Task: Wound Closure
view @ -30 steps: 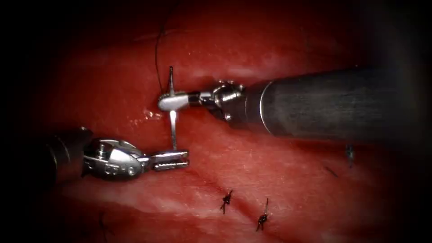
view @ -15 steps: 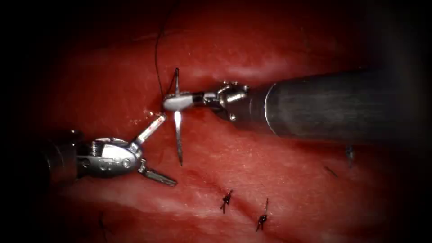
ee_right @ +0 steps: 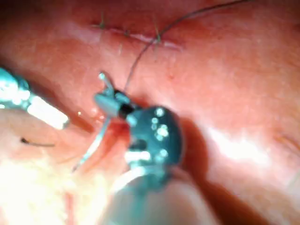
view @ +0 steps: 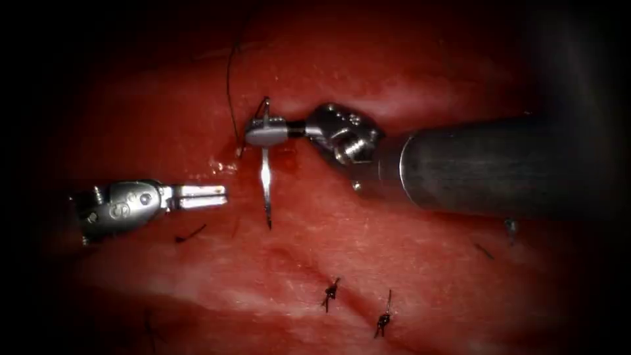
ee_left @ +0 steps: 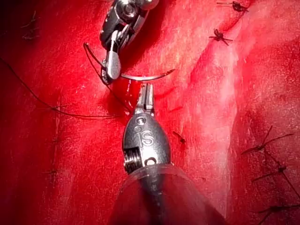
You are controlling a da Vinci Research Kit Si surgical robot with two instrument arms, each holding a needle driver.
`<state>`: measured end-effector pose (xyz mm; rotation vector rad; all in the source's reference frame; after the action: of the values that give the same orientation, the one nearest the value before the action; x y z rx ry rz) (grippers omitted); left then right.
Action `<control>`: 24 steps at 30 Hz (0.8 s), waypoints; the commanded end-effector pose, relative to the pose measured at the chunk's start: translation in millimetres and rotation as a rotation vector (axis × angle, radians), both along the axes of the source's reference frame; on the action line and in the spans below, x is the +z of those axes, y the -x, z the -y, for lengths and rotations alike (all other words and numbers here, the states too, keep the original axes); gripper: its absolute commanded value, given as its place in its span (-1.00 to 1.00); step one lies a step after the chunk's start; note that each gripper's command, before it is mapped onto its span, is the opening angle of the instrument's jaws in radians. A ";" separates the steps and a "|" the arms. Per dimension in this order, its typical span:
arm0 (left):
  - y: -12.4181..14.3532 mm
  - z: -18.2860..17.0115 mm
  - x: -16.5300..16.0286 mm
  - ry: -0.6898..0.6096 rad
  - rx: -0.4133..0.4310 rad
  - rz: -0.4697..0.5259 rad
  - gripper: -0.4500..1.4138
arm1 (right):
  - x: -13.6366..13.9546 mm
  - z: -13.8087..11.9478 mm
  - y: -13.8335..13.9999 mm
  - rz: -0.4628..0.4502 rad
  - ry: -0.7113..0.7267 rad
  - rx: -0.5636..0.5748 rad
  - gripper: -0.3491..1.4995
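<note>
Left tool [view: 197, 196] withdrawn, needle [view: 265, 177] vertical, tip down

1. The right tool [view: 266, 131] gripped the needle [view: 266, 187] near its thread end, clear of the tissue [view: 407, 263].
2. The thread [view: 230, 98] ran upward from the needle.
3. The left tool [view: 204, 196] held nothing, jaws closed, left of the needle.

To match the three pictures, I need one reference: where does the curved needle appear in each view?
Endoscope view: needle, held near its thread end by the right tool, tip pointing down, free of the tissue.
Left wrist view: needle, curving away from the right tool, just beyond the left tool.
Right wrist view: needle, hanging below the right tool.
Shared landmark: the right tool's grip on the needle.
</note>
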<state>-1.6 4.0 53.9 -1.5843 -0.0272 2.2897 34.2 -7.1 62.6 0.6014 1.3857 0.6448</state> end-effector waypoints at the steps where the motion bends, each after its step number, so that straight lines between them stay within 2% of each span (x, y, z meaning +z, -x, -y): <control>1: 0.6 -0.2 1.2 -0.012 0.007 -0.022 -1.00 | 0.9 0.7 -0.5 0.005 0.048 0.003 -1.00; 5: 1.1 -1.0 3.3 -0.028 0.019 -0.104 -1.00 | 1.0 0.6 -0.5 -0.001 0.155 0.008 -1.00; 16: 2.5 -2.4 7.8 -0.041 0.024 -0.238 -1.00 | 0.9 0.7 -0.6 -0.002 0.220 0.016 -1.00; 24: 2.0 -3.5 11.0 -0.055 0.028 -0.320 -1.00 | 0.5 1.2 -1.1 0.001 0.286 0.016 -1.00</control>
<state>-3.0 7.7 64.7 -1.1672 -0.0299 2.5201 34.6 -7.6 62.5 0.3568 1.4503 0.4457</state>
